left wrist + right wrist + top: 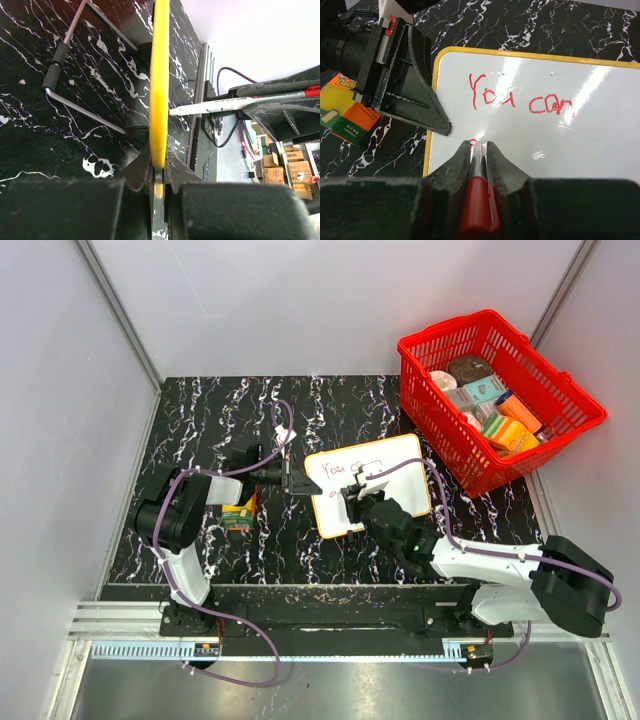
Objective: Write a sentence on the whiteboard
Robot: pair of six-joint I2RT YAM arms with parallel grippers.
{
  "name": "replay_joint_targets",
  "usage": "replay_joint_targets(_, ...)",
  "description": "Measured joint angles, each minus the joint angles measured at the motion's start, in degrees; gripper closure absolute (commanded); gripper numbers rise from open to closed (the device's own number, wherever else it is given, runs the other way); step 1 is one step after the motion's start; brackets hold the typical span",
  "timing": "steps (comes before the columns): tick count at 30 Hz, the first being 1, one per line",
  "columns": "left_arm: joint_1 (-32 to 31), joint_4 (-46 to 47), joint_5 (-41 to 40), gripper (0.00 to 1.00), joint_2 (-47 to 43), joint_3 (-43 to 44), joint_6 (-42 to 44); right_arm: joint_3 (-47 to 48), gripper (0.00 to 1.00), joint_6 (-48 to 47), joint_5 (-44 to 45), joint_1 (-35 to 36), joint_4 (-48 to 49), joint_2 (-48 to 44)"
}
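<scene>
Looking down from the top cam: the whiteboard (395, 465) lies near the middle of the black marbled tabletop (200, 420), turned a bit askew, just left of the red basket (540, 445), which holds boxes and tins. The left end effector (300, 480) is at the board's left edge. The right end effector (355, 498) is over the board's near-left part. The sentence (333, 471) is just a few red strokes at the board's top left, too small to read from up here. An orange-green pack (238, 515) lies on the tabletop beside the left arm, apart from the board.

Left wrist cam: the board is seen edge-on, its yellow rim running up the pic. The left end effector is clamped on that rim, one finger each side. From the right, a red marker (215, 105) w/ a pale front end comes in approx. square to the board face, and its tip meets the face. On the board's other side is a bent metal rod (85, 107) w/ black foam sleeves; can't tell if it's fixed to the board.

Right wrist cam: the right end effector is closed tight on the marker, fingers pressed to both sides of the red barrel. The tip is down on the white surface near the left rim, below the first line, which reads "You can" in thin red letters. A tiny red mark sits right at the tip. The left end effector's finger lies over the left rim, just above and left of the tip.
</scene>
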Motion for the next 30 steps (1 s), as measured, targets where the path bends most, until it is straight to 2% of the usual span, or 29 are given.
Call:
replay_joint_targets(22,0.0,-0.6,0.0,1.0,0.0,0.0,0.7,0.0,1.0,0.6,-0.4,0.0,-4.1,-1.8)
replay_joint_targets(30,0.0,-1.6,-0.1,1.0,-0.5,0.0,1.6,-0.1,1.0,0.5,-1.7,0.0,-4.5,-7.3)
